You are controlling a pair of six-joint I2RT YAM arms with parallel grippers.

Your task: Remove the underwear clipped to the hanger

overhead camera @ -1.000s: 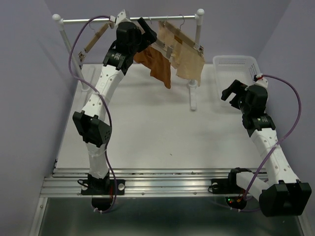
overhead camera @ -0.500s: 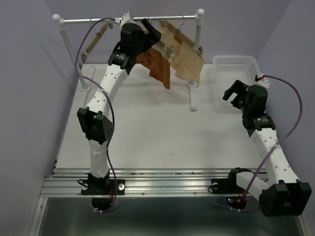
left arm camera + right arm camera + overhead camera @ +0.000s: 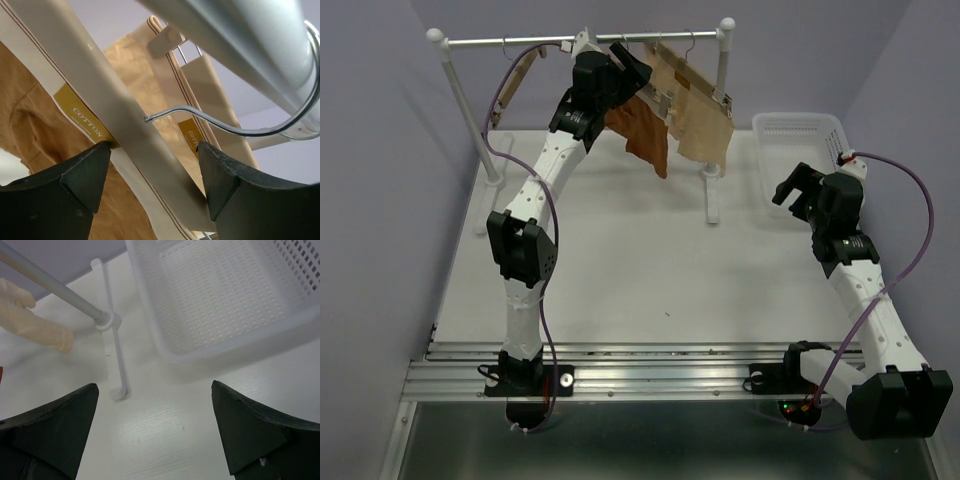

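The rust-brown underwear (image 3: 643,128) hangs from the hanger on the rail (image 3: 510,42) at the back. In the left wrist view the hanger's light-wood bar (image 3: 112,95) runs diagonally, with the underwear (image 3: 27,120) and its pale waistband behind it. The wire hook (image 3: 225,127) loops over the rail (image 3: 250,40). My left gripper (image 3: 632,62) is raised to the rail and open; in the left wrist view the left gripper (image 3: 154,150) has a jaw on each side of the bar. My right gripper (image 3: 792,186) is open and empty over the table; it also shows in the right wrist view (image 3: 155,390).
A pale cream-beige garment (image 3: 706,125) hangs to the right of the underwear. An empty hanger (image 3: 510,85) hangs at the rail's left end. A white basket (image 3: 766,150) stands at back right, near the rack's post (image 3: 720,90) and foot (image 3: 115,360).
My left gripper has moved down and to the right, closer to the rail and the hanger bar. The right arm has not moved.
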